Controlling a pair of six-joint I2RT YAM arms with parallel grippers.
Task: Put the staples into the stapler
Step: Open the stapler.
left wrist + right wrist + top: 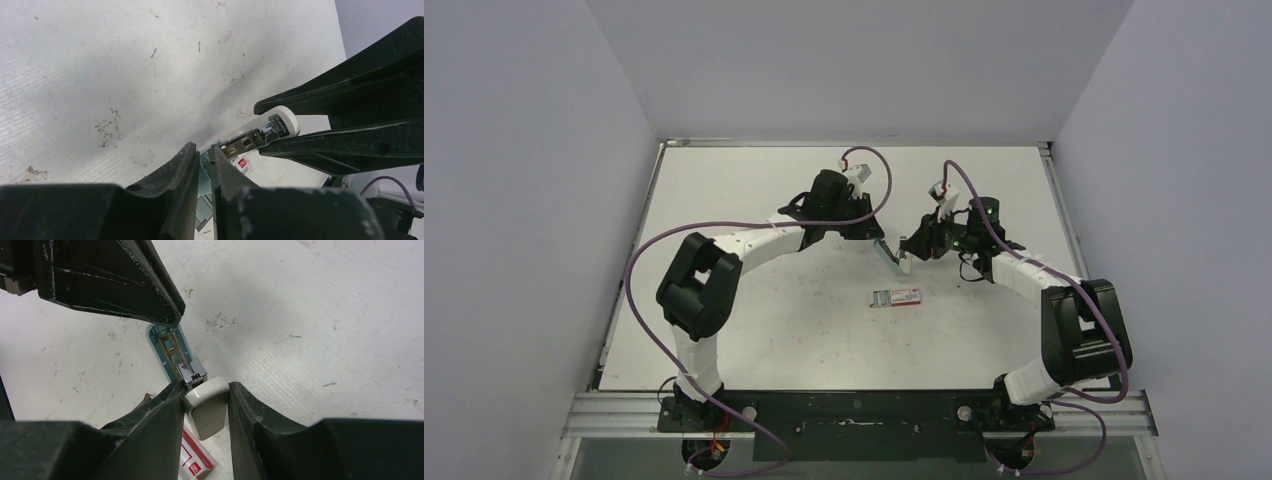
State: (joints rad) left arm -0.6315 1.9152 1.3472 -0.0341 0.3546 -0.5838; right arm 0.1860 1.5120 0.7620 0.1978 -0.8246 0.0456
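1. The stapler (892,254) was held up off the bench (754,330) between the two arms, near the middle and a little towards the far side.
2. It was hinged open, with a pale teal half (167,346) and a white half (207,407) angled apart. A chrome metal piece (192,372) showed where they met.
3. The left hand (204,150) was closed almost completely. Its two fingers were at the free end of the teal half, seen as a narrow teal strip between the pads.
4. The right hand (206,387) was partly closed. One finger pressed on each side of the white half's rounded end, gripping it firmly.
5. In the left wrist view the metal staple channel (247,142) ran out from the white end (286,119) towards the left fingers. I could not tell whether any staples sat in it.
6. The small red-and-white staple box (895,297) lay flat on the bench, below the stapler and nearer the arm bases, touching neither hand.
7. Its left end looked grey, but separate strips were too small to make out.
8. The bench surface was white, with dark scuffs and specks.
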